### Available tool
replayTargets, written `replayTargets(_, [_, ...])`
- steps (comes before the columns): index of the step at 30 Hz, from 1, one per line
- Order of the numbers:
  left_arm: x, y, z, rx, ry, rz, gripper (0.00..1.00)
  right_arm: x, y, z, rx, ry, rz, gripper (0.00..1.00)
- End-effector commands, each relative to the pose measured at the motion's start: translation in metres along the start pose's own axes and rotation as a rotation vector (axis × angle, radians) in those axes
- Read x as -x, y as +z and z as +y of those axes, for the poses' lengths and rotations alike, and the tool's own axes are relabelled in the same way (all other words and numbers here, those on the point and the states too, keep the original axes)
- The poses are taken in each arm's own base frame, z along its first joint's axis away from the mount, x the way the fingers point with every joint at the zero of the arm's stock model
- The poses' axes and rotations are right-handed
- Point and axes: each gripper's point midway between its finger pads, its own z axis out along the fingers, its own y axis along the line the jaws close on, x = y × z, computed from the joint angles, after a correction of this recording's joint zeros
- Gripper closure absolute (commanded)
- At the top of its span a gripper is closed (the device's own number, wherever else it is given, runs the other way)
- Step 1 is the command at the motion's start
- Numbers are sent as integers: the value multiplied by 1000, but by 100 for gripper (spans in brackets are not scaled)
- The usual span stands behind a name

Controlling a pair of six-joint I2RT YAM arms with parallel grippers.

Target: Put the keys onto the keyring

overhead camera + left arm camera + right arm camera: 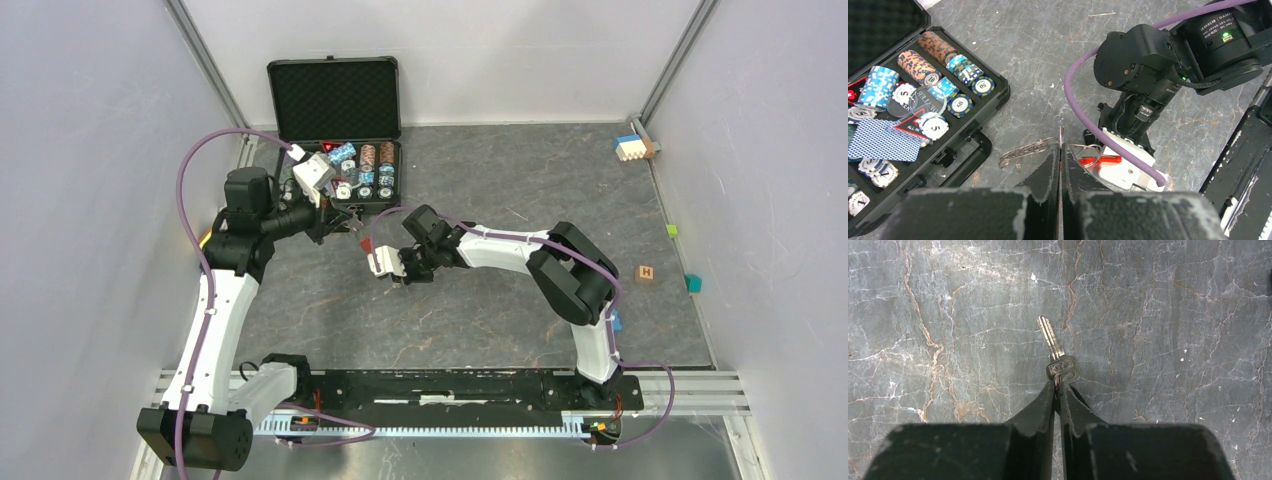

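In the right wrist view a small silver key [1062, 367] hangs blade-down over the table. My right gripper [1057, 386] is shut on the top edge of its head, where a small ring with a red glint shows. In the left wrist view the keyring lies just past my fingertips: a silvery chain [1025, 150], a round ring [1089, 153] and a red tag [1107, 160] that runs under my right gripper's white mount [1120, 167]. My left gripper [1060, 147] is shut on a thin edge of the keyring's metal. From above, my left gripper [345, 225] and right gripper [392, 270] meet by the red tag [365, 243].
An open black case [335, 65] with poker chips [960, 70] and a card deck stands just behind my left gripper. Small blocks lie at the far right: a white-and-blue one [630, 148], a wooden cube [645, 272], a green one [672, 230] and a teal one [693, 283].
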Motion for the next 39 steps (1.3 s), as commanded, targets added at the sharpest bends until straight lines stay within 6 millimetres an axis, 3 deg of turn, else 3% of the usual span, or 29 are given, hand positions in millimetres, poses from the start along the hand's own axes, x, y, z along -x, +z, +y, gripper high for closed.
replayTargets(1, [14, -4, -4, -17, 25, -46, 98, 4, 2, -9, -14, -13, -14, 87])
replayTargets(8, [14, -4, -6, -23, 28, -45, 98, 2, 4, -9, -15, -13, -7, 87])
replayTargets(16, [12, -3, -6, -28, 29, -41, 98, 5, 0, -10, -21, -17, -11, 95])
replayTargets(21, [15, -2, -4, -32, 38, -50, 98, 16, -13, -14, -31, -7, -46, 100])
replayTargets(27, [30, 3, 2, -36, 63, -88, 98, 31, -56, -21, -49, 41, -127, 100])
replayTargets(33, [51, 6, -5, -119, 77, -133, 98, 39, -117, -12, -77, 61, -215, 100])
replayTargets(39, [46, 19, -22, -206, 154, -124, 98, 53, -170, -1, -128, 40, -260, 100])
